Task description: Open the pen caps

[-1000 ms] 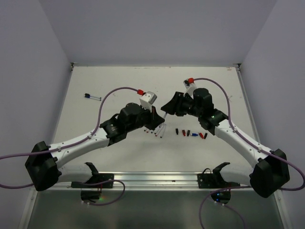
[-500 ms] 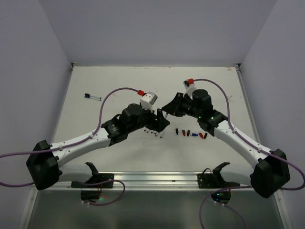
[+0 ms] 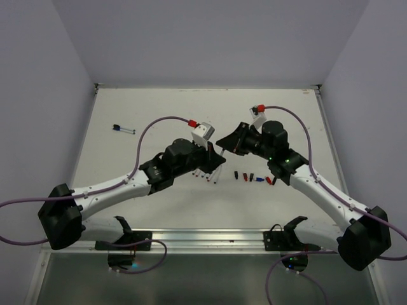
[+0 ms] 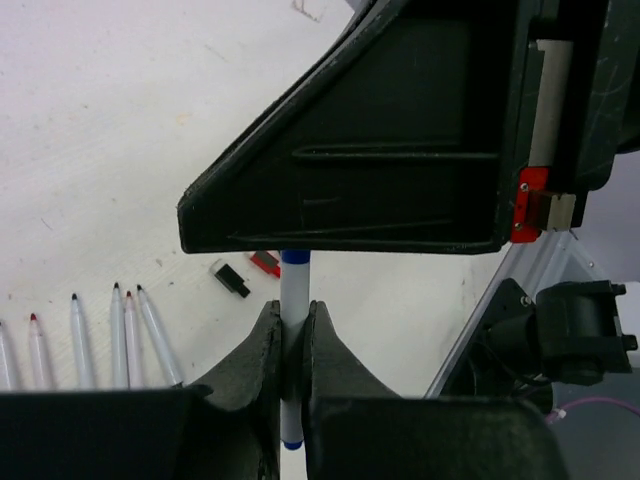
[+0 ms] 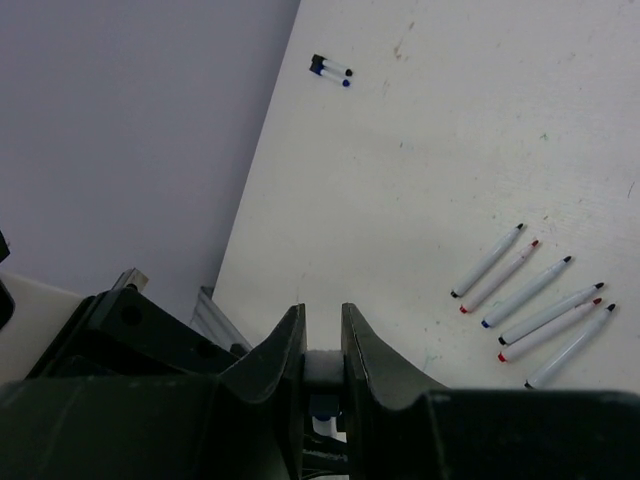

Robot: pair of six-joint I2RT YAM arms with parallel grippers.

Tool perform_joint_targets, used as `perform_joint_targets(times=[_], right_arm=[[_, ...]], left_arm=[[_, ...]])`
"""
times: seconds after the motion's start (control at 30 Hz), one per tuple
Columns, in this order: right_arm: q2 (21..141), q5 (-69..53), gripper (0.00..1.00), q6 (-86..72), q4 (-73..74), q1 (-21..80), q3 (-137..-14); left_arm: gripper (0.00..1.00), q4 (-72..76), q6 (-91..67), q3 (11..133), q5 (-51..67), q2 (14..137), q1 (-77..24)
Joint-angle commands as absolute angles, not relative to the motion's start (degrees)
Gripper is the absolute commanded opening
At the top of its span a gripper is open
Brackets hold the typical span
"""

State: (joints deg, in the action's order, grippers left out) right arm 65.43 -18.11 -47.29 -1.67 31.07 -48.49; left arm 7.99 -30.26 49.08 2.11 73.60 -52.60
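Now in your left gripper (image 4: 293, 312): one held pen (image 4: 295, 285), a slim round white barrel with a blue band at its upper end and a blue plug at its lower end. The jaws are narrow and clamp the barrel from both sides.
In your right gripper (image 5: 321, 312): the jaws are narrow and pinch a pale piece with blue showing just beyond it. From the left wrist view its black body covers the upper end of the held pen, so you cannot tell whether it grips cap or barrel.
Meeting place: you see both grippers nose to nose over the middle of the table (image 3: 159, 108), with the held pen raised off the surface between them.
Row of uncapped pens (image 3: 206, 176): thin white sticks lie side by side on the table just below the left gripper. You count six from the right wrist view, with bare tips in black, red and blue.
Line of loose caps (image 3: 254, 178): short stubby plastic pieces in black, red and blue lie on the table just right of that row, near your right arm.
Pair of capped pens (image 3: 123, 129): these lie together far to your left, well apart from everything else, one end black and one blue.
Surface: flat, matt, off-white and lightly scuffed.
Wiring: purple cables (image 3: 145, 129) are smooth and round, each ending in a red connector at a wrist.
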Motion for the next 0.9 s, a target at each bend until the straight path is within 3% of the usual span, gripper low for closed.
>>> perform_joint_targets(times=[0.0,0.23,0.47,0.63,0.7,0.77,0.87], right_arm=[[63.11,-19.60,0.00,-48.78,-4.83,31.20,-48.51],[63.37,-26.17,0.00,-42.38,-9.92,30.94,-47.29],[60.82,-39.54,0.00,-46.57,-37.76,30.94,-39.64],[62.93,-45.26,0.00,-54.38,-55.51,30.94,-37.62],[63.80,-45.88,0.00,-55.54,-57.04,30.94,-37.79],[63.11,-42.92,0.00,-53.80,-51.71,30.94,-38.23],[58.81,-36.50,0.00,-42.04,-30.55,31.55,-41.64]], left_arm=[[0.00,10.46,-29.71,50.45,3.95,74.18,-52.65],[0.00,17.82,-28.30,46.94,20.17,65.85,-52.12],[0.00,36.27,-35.58,40.26,35.67,57.05,-49.58],[0.00,49.54,-45.07,37.62,39.63,56.86,-48.43],[0.00,48.61,-45.09,38.14,38.51,56.43,-48.25],[0.00,37.40,-41.68,41.11,31.33,55.64,-48.08],[0.00,13.68,-35.35,48.39,8.33,54.67,-49.48]])
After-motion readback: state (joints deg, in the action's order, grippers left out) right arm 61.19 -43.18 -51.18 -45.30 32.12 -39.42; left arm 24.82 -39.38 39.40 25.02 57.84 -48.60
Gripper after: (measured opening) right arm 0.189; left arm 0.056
